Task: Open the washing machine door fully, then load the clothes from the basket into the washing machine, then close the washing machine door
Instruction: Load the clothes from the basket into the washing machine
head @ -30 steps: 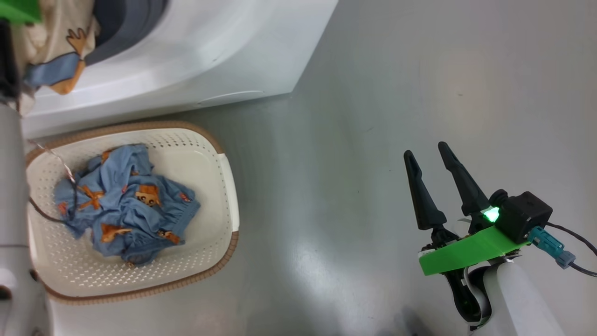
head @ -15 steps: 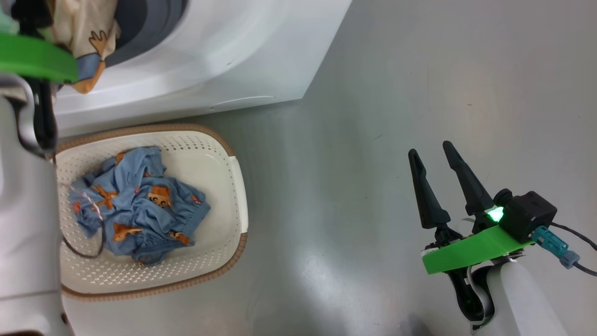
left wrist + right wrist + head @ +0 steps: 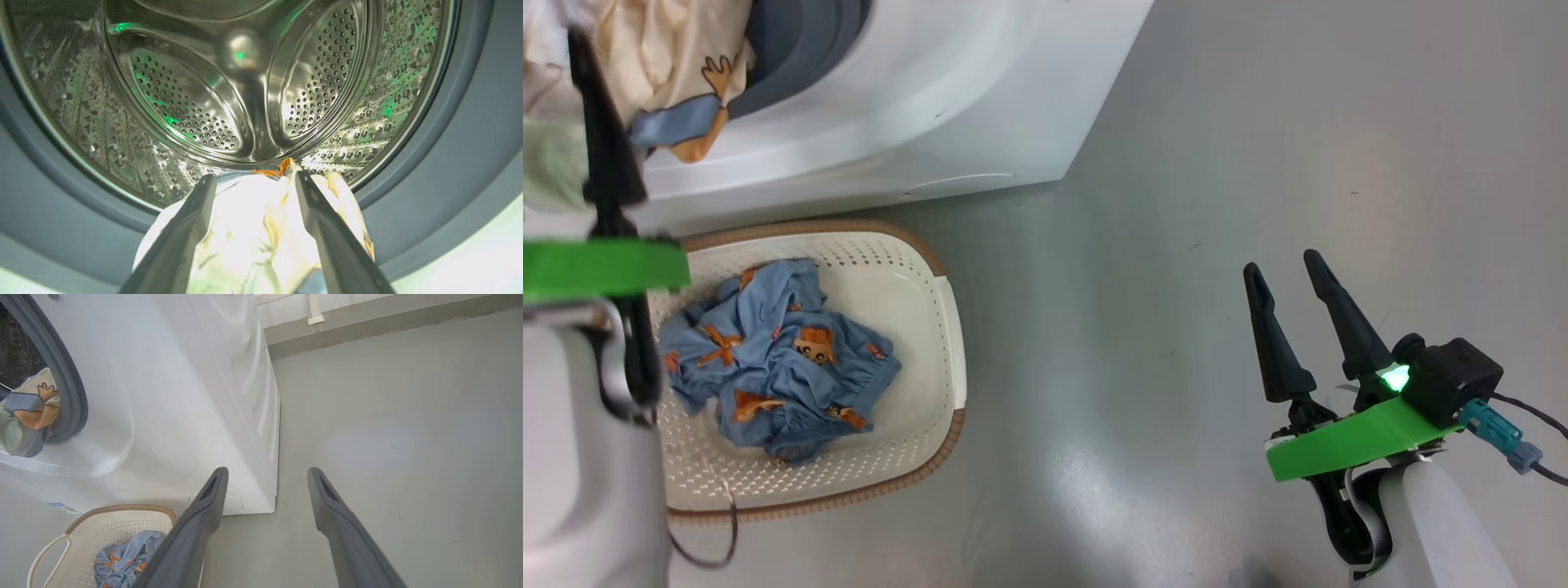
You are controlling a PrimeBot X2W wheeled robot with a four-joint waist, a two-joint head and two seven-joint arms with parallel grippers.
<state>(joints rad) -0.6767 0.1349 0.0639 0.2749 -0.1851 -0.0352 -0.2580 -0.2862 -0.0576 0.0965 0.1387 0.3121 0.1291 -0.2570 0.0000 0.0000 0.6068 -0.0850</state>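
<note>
- Floor (image 3: 1217, 147): plain grey. It lies under and ahead of the right hand, with the white machine and the tub standing on it off to that hand's left.
- Washing machine (image 3: 947, 90): a white box standing ahead and to the left of the right hand. Its round mouth is directly in front of the left hand.
- Drum (image 3: 253, 81): perforated steel ringed by a grey gasket (image 3: 470, 143). It opens just beyond the left hand's fingertips.
- Basket (image 3: 923, 278): a cream perforated tub with a brown woven rim, on the floor against the machine's front. It sits well to the left of the right hand, and below and behind the left hand's fingers.
- Blue clothes (image 3: 784, 359): crumpled in the basket's middle, printed with orange starfish. They are apart from both hands.
- Cream garment (image 3: 253, 228): it has orange and blue patches and is bunched on the lower lip of the mouth. It lies between and beneath the left hand's two fingers, and I cannot tell whether they touch it.
- Left hand (image 3: 255, 176): fingers spread wide and pointing into the drum, not clamped on the cloth.
- Right hand (image 3: 1281, 263): fingers parted and empty, over bare floor.
</note>
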